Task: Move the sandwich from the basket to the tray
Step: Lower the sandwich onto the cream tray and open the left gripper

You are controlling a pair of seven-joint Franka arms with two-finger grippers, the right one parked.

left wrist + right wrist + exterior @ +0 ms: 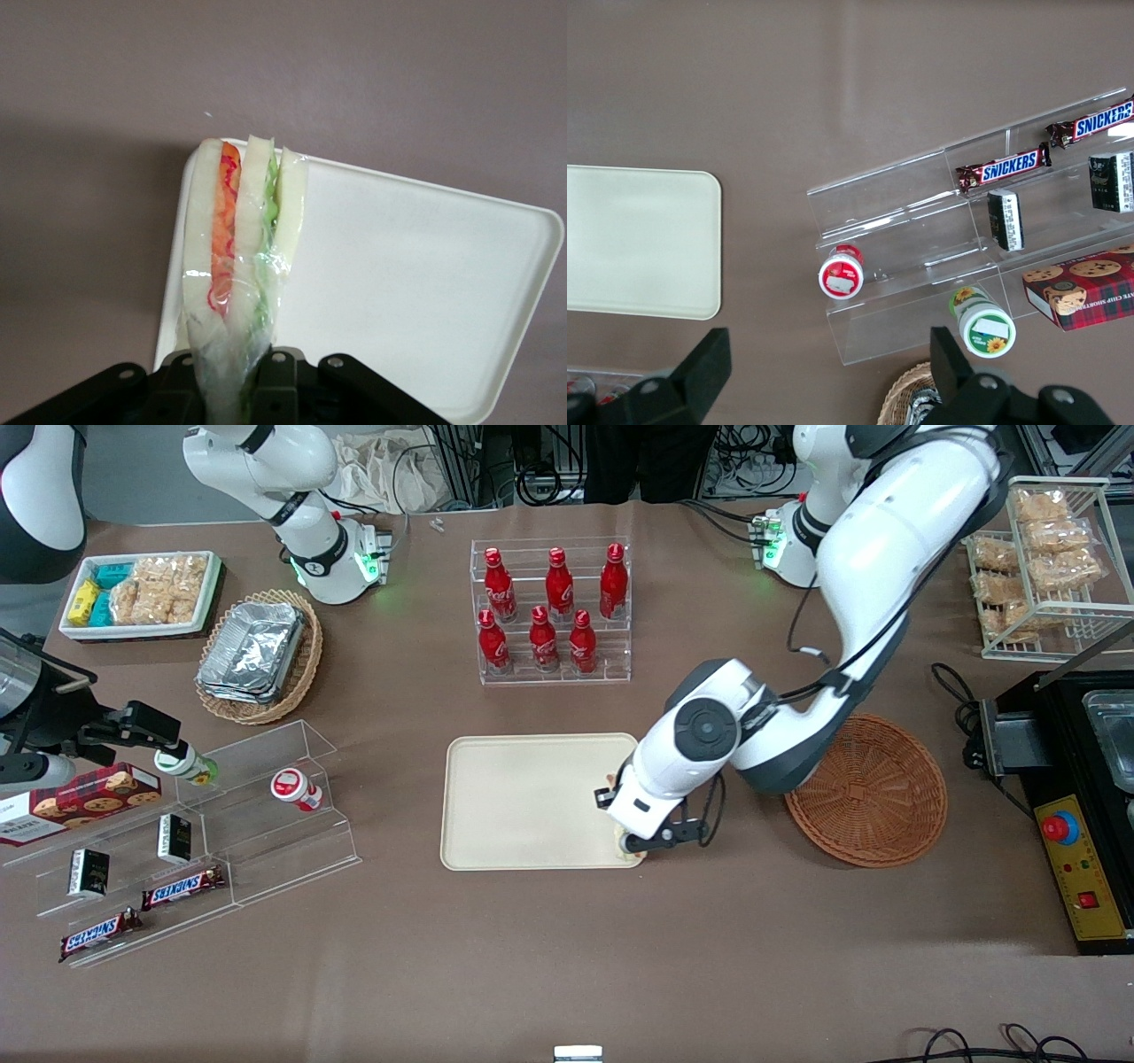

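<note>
Right of center in the front view, the gripper point(640, 845) pinches 1 wrapped sandwich point(237, 266) above the cream tray's point(523, 797) edge nearest the empty basket point(873, 793). Released here, the wedge could topple over the low rim onto the table.

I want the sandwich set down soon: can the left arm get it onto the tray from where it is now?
Probably yes: the gripper, shut on the sandwich, hangs over the tray corner nearest the basket, with bare tray below.
</note>
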